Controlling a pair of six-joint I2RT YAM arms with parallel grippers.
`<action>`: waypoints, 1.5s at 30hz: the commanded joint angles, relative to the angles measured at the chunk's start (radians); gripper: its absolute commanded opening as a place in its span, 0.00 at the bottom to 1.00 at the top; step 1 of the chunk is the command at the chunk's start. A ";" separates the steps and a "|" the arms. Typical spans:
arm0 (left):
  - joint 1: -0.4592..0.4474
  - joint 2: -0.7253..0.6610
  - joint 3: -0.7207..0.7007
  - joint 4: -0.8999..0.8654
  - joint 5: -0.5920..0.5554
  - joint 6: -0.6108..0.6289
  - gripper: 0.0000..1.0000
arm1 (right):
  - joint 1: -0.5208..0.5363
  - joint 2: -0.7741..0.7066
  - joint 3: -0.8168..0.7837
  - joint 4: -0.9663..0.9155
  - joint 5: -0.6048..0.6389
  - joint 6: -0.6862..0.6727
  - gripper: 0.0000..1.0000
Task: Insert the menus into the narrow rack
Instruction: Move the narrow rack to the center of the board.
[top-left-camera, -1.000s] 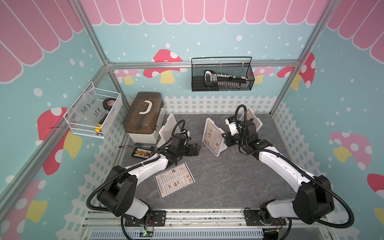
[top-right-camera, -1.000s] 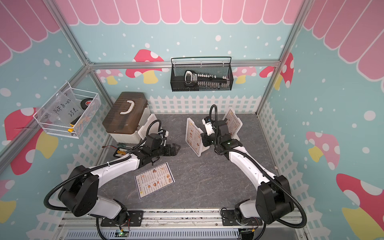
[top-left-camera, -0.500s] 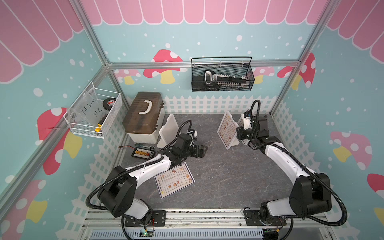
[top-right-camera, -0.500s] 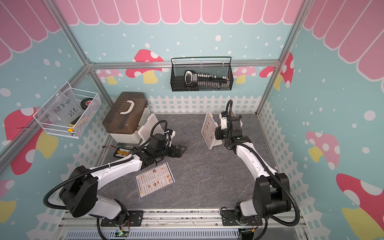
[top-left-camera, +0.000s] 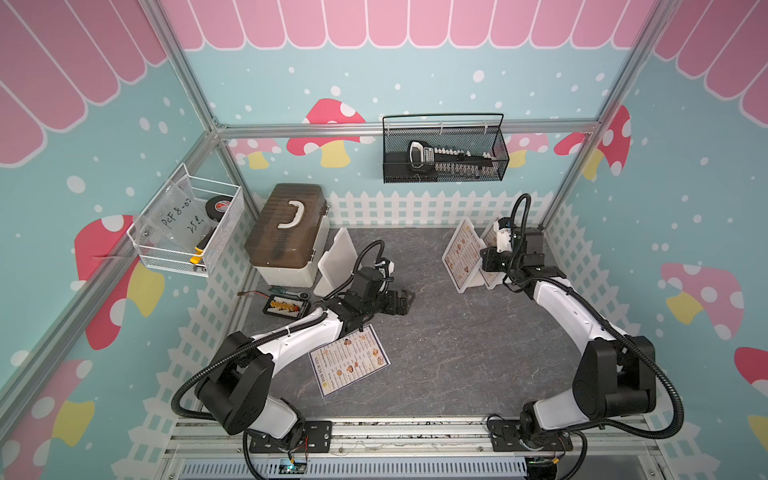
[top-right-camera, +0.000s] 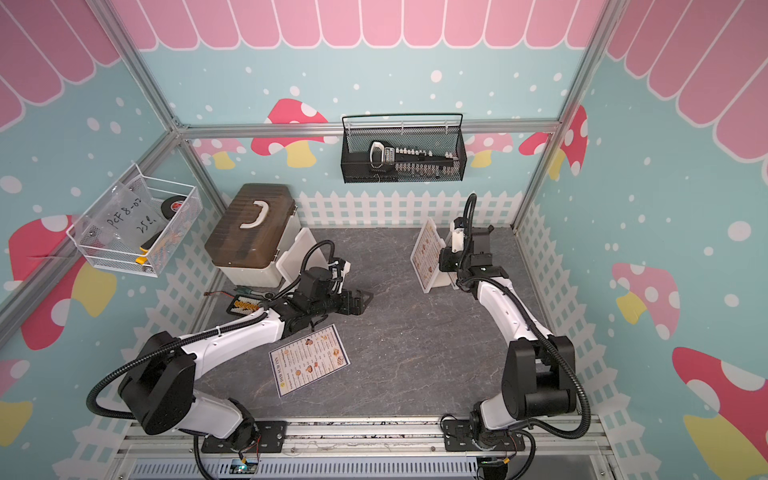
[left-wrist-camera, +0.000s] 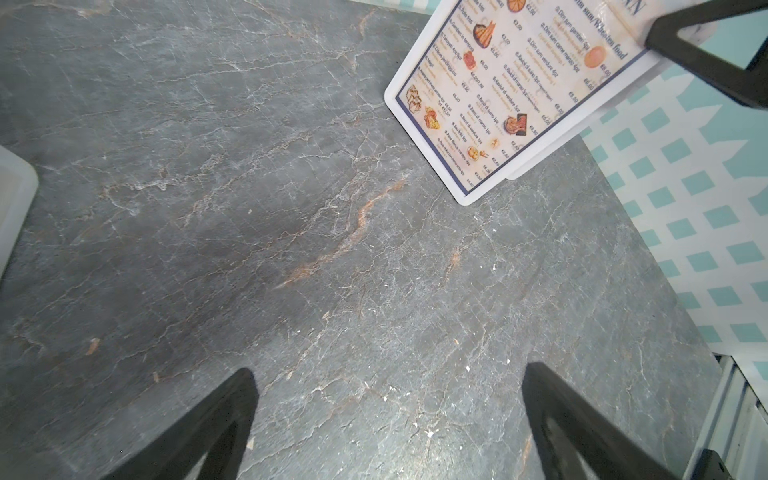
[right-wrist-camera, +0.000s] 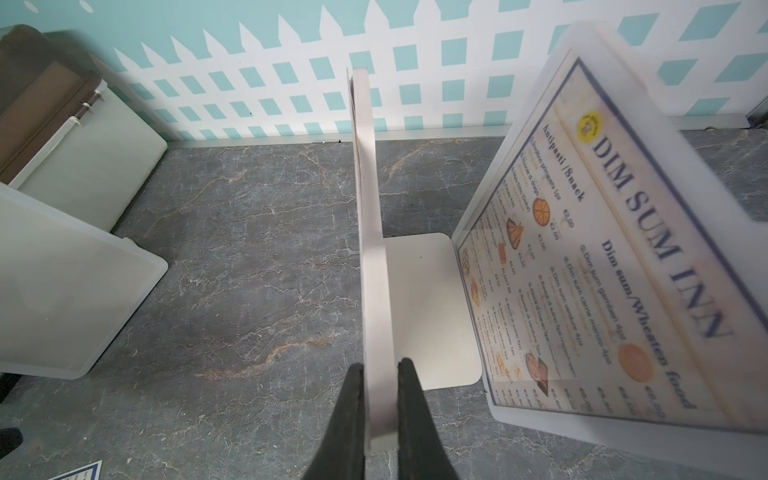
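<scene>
One menu (top-left-camera: 349, 359) (top-right-camera: 309, 359) lies flat on the grey table near the front left. My right gripper (right-wrist-camera: 380, 365) (top-left-camera: 484, 259) is shut on the top edge of an upright thick white rack panel (right-wrist-camera: 372, 232) (top-left-camera: 463, 255) (left-wrist-camera: 511, 95), which carries a second menu on its face. Just behind it a frosted panel (right-wrist-camera: 623, 270) leans with a "DIM SUM INN" menu inside. A white base plate (right-wrist-camera: 424, 307) lies between the two panels. My left gripper (left-wrist-camera: 388, 370) (top-left-camera: 409, 301) hangs open over bare table, left of centre.
A brown-lidded toolbox (top-left-camera: 286, 232) stands at the back left with an empty white panel (top-left-camera: 337, 262) leaning on it. A small bit case (top-left-camera: 286, 307) lies beside my left arm. A black wire basket (top-left-camera: 444, 153) and a white one (top-left-camera: 187, 224) hang on the walls. The picket-fence wall runs close behind the panels.
My right gripper has carried the menu panel from the middle of the table to the back right, beside the frosted panel. My left gripper has shifted slightly toward the centre and stayed open.
</scene>
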 joint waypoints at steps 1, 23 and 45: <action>-0.003 -0.042 0.044 -0.073 -0.084 0.022 0.99 | -0.012 0.025 0.024 0.001 0.013 -0.008 0.09; 0.430 -0.288 0.199 -0.456 -0.223 0.094 0.82 | 0.150 -0.320 -0.043 -0.064 -0.121 -0.057 0.59; 0.553 -0.090 0.271 -0.398 0.174 0.200 0.71 | 0.319 -0.271 -0.037 -0.023 -0.349 -0.089 0.58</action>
